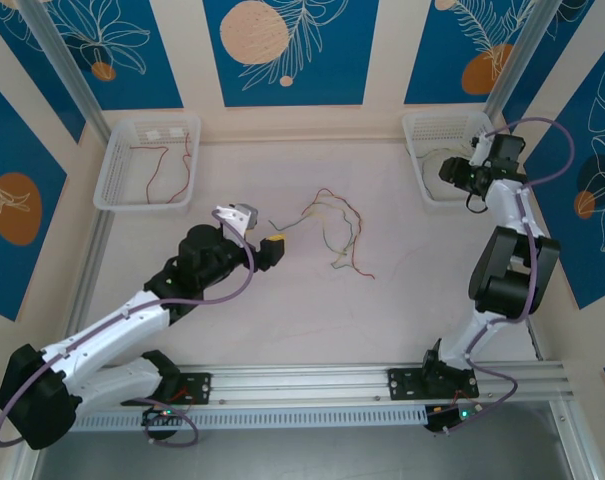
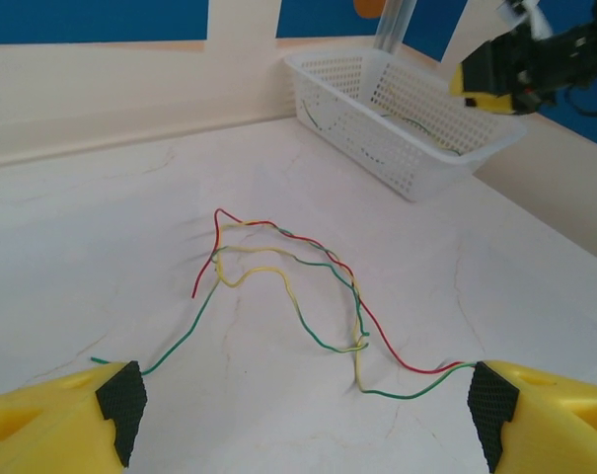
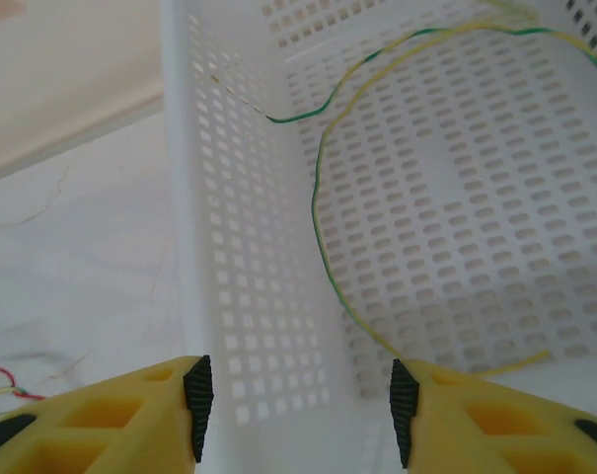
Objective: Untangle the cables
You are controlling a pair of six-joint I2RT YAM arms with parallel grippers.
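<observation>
The tangled cables lie mid-table, thin red, green and yellow wires looped over one another. My left gripper sits just left of them, well above the table, open wide, its fingers straddling the near green ends without touching. Two green-yellow cables curl inside the right white basket. My right gripper hangs open over that basket's near corner, nothing between its pads; one cable's lower end runs by its right finger.
A second white basket at the back left holds thin red wires. The right basket stands at the back right against the wall. Bare table lies in front of the tangle. The rail crosses the near edge.
</observation>
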